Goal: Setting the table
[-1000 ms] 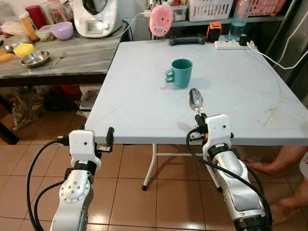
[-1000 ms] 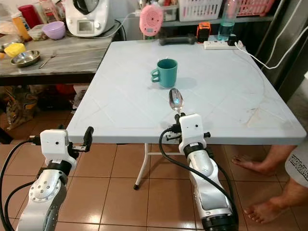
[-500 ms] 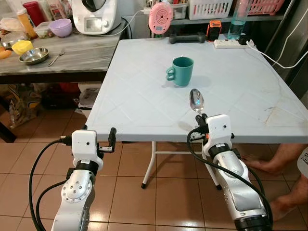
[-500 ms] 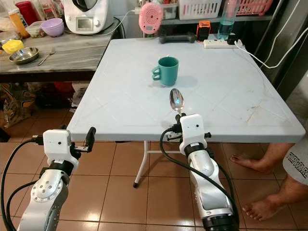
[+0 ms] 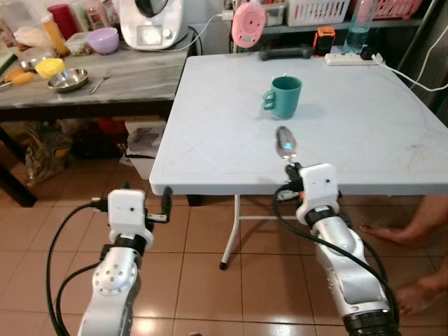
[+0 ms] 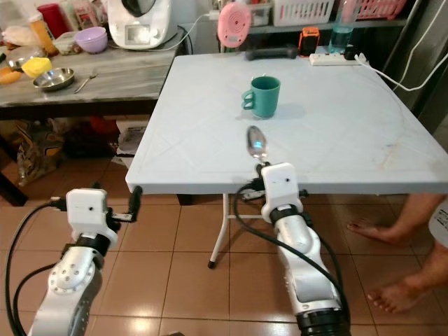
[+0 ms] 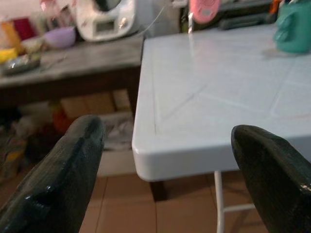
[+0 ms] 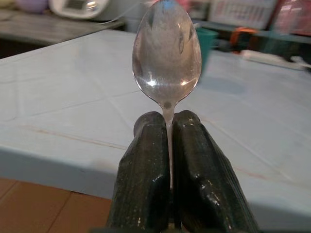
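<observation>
My right gripper (image 5: 292, 170) is shut on the handle of a metal spoon (image 5: 285, 142), holding its bowl up over the near edge of the white table (image 5: 224, 143). In the right wrist view the spoon (image 8: 166, 56) rises from between my two closed fingers (image 8: 146, 184). A teal mug (image 5: 283, 96) stands upright on the table beyond the spoon, handle to the left. My left gripper (image 5: 166, 203) is open with nothing in it, just off the table's near left corner (image 7: 141, 153), a little above the tabletop.
A grey counter (image 5: 105, 91) on the left carries a steel bowl (image 5: 68, 79), a purple bowl and a white appliance (image 5: 150, 24). At the table's far edge lie a pink gadget (image 5: 248, 24) and a power strip (image 5: 350, 59). A person's bare feet (image 5: 420, 231) are at the right.
The camera has shifted: the table now sits further right and further off in view. My right gripper still holds the spoon and the left stays open by the corner.
</observation>
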